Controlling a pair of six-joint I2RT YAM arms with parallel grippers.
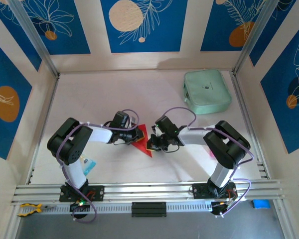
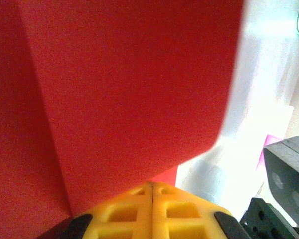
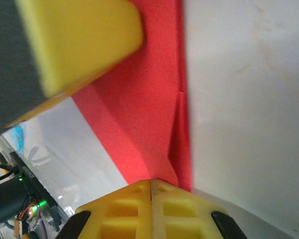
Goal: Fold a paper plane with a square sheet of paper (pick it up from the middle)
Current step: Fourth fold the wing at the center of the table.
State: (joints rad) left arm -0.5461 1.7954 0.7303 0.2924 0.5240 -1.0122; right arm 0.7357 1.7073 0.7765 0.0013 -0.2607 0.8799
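Centre of the overhead frame, and both arms meet over the red sheet of paper (image 1: pixel 144 138), a creased, pointed shape lying between them on the white table (image 1: pixel 99 94). The left gripper (image 1: pixel 133 135) comes in from the left and the right gripper (image 1: pixel 151 144) from the right, tips close together at the paper. On the left wrist camera the yellow jaws are pressed tight together at the bottom edge, and the red sheet (image 2: pixel 129 89) rises straight out of their tips (a fold line runs down the left of the frame): clenched on the paper. Right wrist camera, same story: jaws flush at bottom centre, nipping a folded corner of the sheet (image 3: pixel 154 114), while one of the left gripper's yellow fingers (image 3: pixel 79 40) sits against the paper at upper left. A mint-green pouch (image 1: pixel 207 91) rests at the upper right of the overhead frame, well apart.
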